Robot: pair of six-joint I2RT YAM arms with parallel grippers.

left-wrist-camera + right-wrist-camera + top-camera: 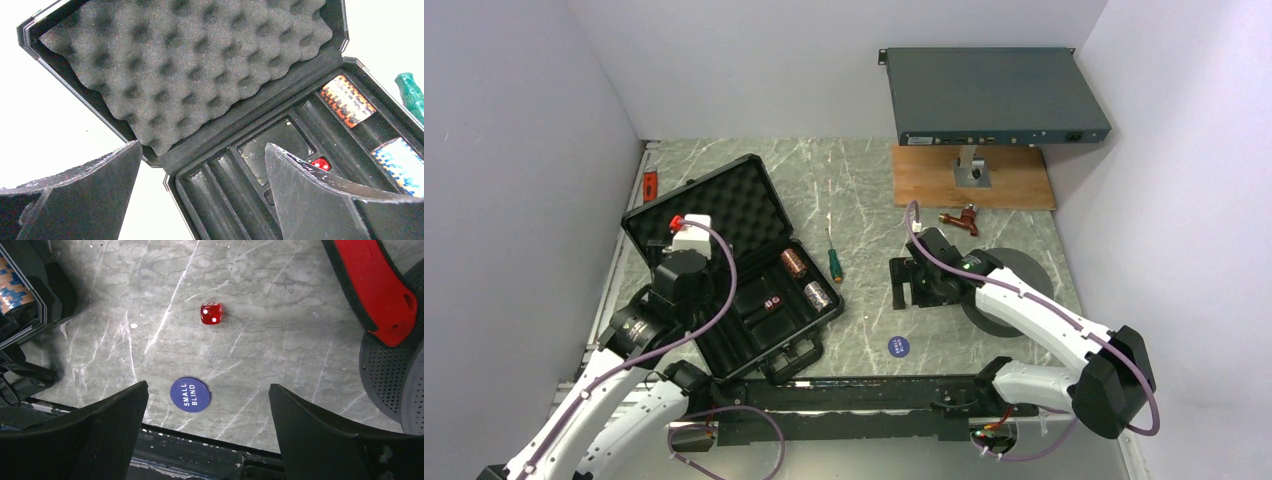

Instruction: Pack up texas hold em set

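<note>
The black briefcase lies open at the left, foam lid tilted back. Its tray holds two short chip stacks, seen in the left wrist view as an orange stack and a blue one, plus a red die. My left gripper is open and empty above the open foam lid. My right gripper is open and empty over the table. The blue "SMALL BLIND" button lies towards the table's near edge, also shown in the top view. Another red die lies beyond it.
A green-handled screwdriver lies right of the case. A large grey disc sits under the right arm, with a red handle at its edge. A grey box on a wooden board stands at the back. A black rail runs along the near edge.
</note>
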